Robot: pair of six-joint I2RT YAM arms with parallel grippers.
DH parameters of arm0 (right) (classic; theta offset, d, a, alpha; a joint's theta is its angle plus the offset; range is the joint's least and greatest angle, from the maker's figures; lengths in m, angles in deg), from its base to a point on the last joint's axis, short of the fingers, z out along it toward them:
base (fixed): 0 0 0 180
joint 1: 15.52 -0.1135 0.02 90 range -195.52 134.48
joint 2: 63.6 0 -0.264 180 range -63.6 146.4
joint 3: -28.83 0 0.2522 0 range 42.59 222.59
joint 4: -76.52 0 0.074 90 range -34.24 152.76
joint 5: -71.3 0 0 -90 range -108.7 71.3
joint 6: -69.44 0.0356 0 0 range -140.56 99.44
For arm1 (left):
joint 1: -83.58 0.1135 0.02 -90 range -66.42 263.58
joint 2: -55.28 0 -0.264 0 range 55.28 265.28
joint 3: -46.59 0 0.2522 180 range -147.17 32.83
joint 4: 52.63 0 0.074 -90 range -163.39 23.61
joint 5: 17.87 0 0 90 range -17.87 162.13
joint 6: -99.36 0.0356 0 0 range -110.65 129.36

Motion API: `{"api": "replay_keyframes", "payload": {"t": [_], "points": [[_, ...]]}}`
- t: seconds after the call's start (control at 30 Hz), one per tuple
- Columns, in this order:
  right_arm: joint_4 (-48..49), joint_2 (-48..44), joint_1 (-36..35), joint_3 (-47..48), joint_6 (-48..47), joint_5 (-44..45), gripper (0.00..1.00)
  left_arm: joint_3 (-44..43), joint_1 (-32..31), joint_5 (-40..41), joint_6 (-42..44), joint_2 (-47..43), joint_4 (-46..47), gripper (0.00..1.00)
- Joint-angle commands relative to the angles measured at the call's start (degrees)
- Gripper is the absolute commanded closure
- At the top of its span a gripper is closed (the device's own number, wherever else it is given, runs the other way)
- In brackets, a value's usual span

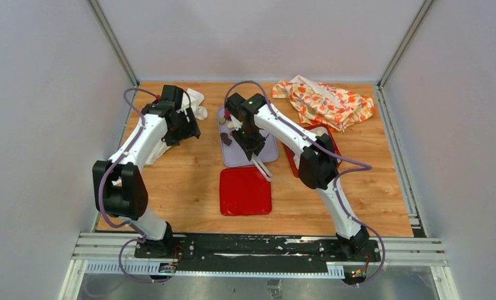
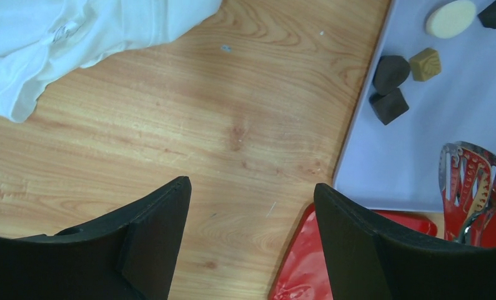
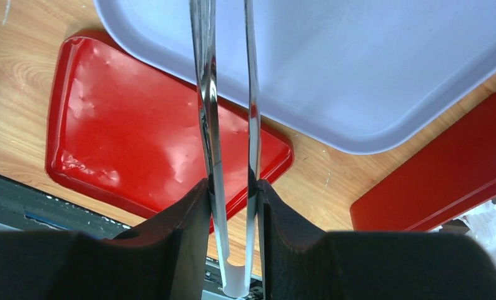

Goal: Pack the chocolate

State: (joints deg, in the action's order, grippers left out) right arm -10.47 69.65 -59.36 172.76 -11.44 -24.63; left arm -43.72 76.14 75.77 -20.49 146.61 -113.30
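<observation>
Steel tongs (image 3: 206,125) are pinched between the fingers of the right hand (image 3: 232,187), which is clenched on both their arms. Their closed handle end hovers near the 5 o'clock corner of the lilac tray (image 2: 433,125) in the top view. The chocolate (image 2: 390,72) lies on that tray toward its 9 o'clock side, about 11 o'clock from the tong tips in the left wrist view. Two dark pieces touch, a tan block sits just beside them, and a cream disc and another dark piece lie farther on. The left hand (image 2: 252,187) is released and empty above bare tabletop (image 2: 233,94).

The step in hand looks like fetching a piece. It would go best by easing the squeeze so the tips spread, then coming straight down over one piece. A lone piece such as the cream disc seems an easier pick than the touching pair. A gentle close should keep the piece from skidding on the smooth tray.

No brand, label or writing can be read anywhere.
</observation>
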Motion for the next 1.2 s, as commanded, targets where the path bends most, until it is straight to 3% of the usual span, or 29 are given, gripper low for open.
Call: {"api": "replay_keyframes", "payload": {"t": [0.0, 1.17], "points": [[-1.4, 1.49, -2.13, 2.26, -2.2, -1.96, 0.65, 1.26, 0.91, 3.05, -0.81, -3.62, -0.38, 0.23], [0.01, 11.16, -2.22, 10.81, -1.75, 3.92, 0.53, 0.47, 1.71, 3.82, -0.4, -2.87, -0.61, 0.22]]}}
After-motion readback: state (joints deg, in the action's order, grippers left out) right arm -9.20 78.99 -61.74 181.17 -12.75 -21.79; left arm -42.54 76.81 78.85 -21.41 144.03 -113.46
